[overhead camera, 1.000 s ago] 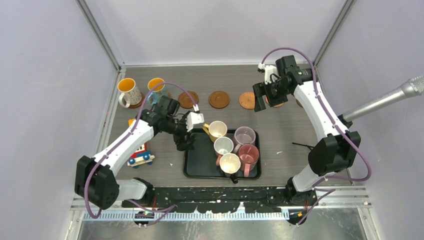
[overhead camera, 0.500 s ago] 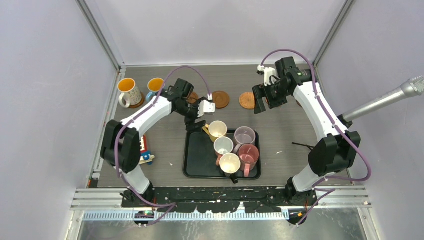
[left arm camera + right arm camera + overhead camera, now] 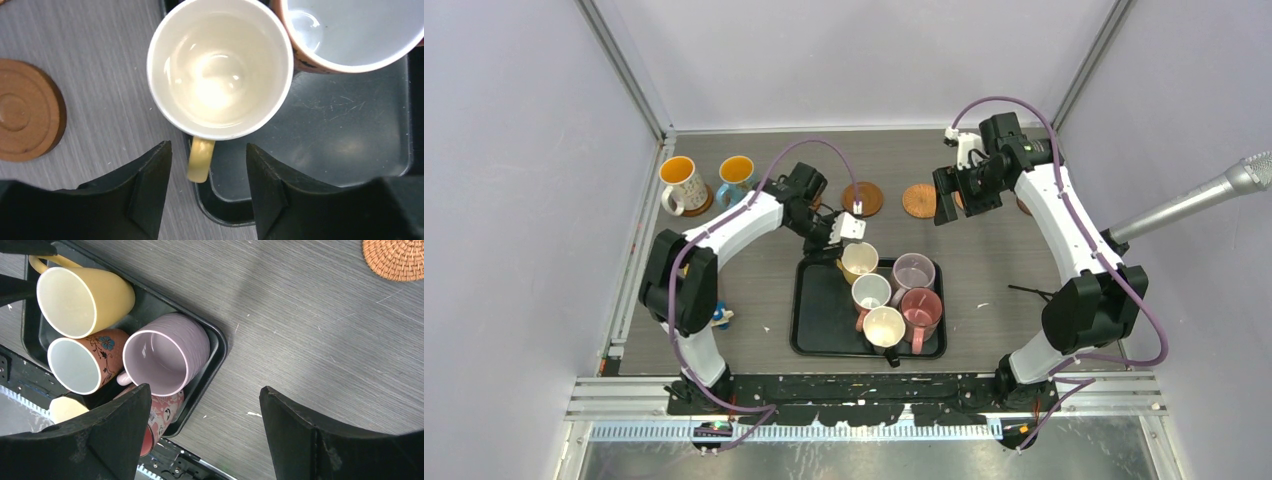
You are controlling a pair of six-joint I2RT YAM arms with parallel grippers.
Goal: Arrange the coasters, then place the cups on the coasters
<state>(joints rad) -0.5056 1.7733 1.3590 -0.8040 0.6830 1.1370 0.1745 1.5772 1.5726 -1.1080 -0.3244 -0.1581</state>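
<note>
Yellow ceramic mug stands in a corner of the black rectangular tray; the left pincer, half-wide, straddles its handle without touching. Closing off-centre could twist the mug into the neighbouring brown floral mug.

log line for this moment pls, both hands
left hand: open, astride handle of yellow mug | right hand: open, empty, over table beside tray | step: mug not yet gripped

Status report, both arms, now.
Left gripper open, astride handle of yellow mug. Right gripper open, empty, hovering. Mug sits in tray; brown mug tight beside it.
</note>
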